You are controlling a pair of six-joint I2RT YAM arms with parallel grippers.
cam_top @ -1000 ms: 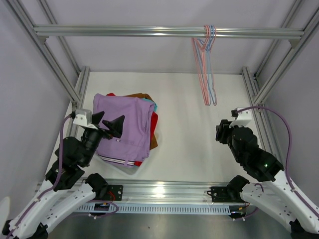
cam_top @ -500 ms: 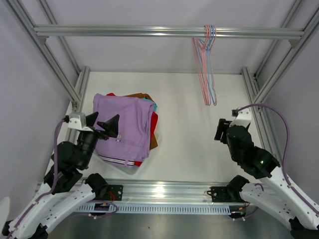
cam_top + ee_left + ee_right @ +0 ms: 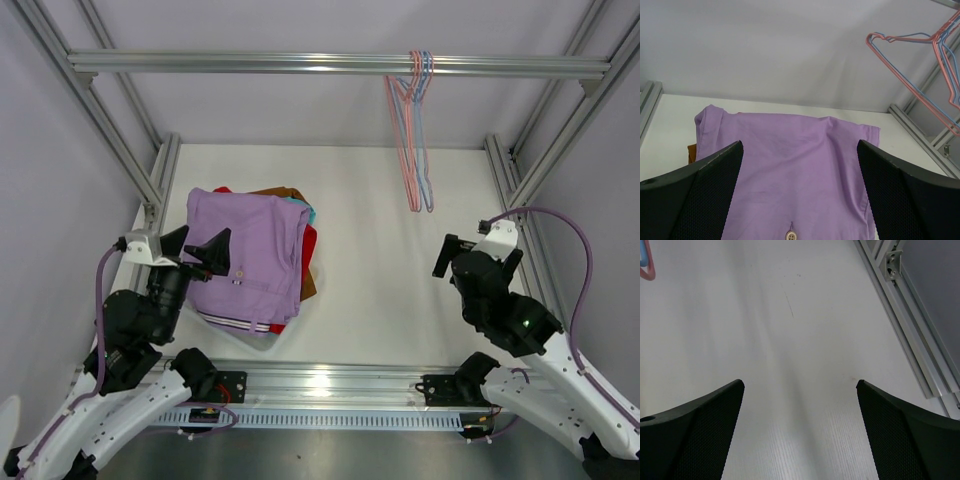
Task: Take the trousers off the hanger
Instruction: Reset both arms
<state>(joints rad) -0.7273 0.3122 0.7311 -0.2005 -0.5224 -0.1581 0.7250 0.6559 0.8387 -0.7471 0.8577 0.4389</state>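
Trousers (image 3: 255, 250) just ahead of left gripper (image 3: 202, 241)

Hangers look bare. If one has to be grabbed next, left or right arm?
Right, likely. The right tool is open, empty and on the same side as the hangers, one tip showing in its wrist view. The left tool, also open, hovers over the lilac trousers on the opposite side.
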